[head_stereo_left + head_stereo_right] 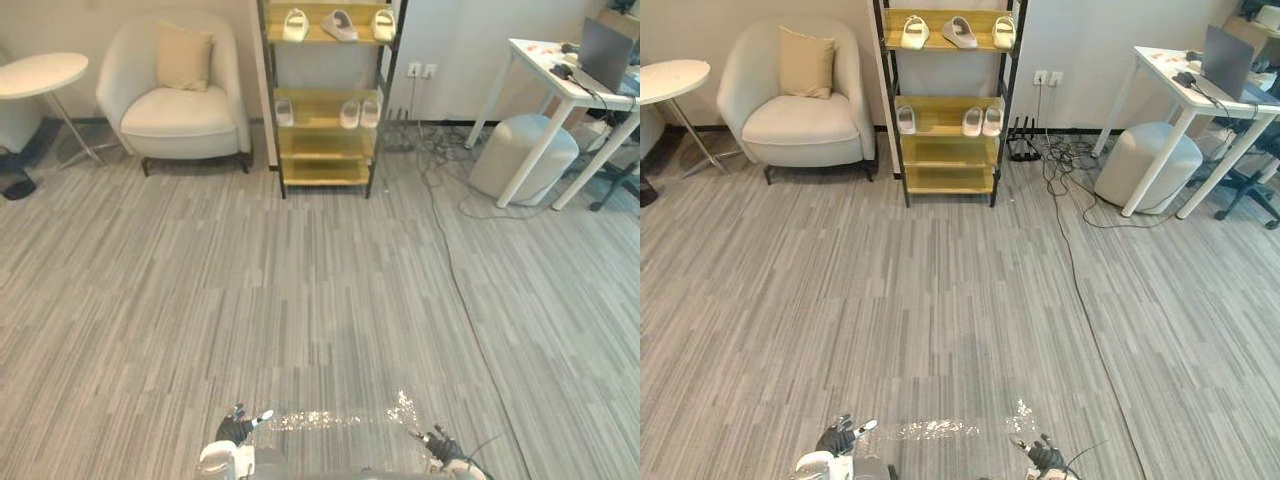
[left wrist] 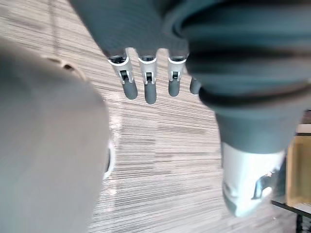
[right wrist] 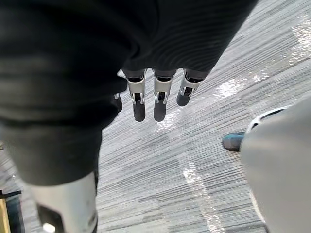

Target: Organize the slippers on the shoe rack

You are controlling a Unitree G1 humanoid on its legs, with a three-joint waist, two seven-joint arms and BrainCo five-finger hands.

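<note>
Left hand [image 2: 146, 90] is held with fingers straight and relaxed, nothing gripped. Right hand [image 3: 159, 109] is likewise loose and empty. Both are hung low over the carpet floor [image 1: 300, 300]. The shoe rack [image 1: 325, 170] is seen well apart from the hands, against the far wall beside the armchair [image 1: 180, 110]. Top-shelf slippers [image 1: 339, 24] are counted as three, the middle one turned askew. Middle-shelf slippers [image 1: 350, 113] are also three: one set apart at the left, two close together at the right. The lower shelves are left bare. Every slipper seen is already on the rack. Judged barely begun: the rack is to be approached, the askew one straightened, the pairs matched.
</note>
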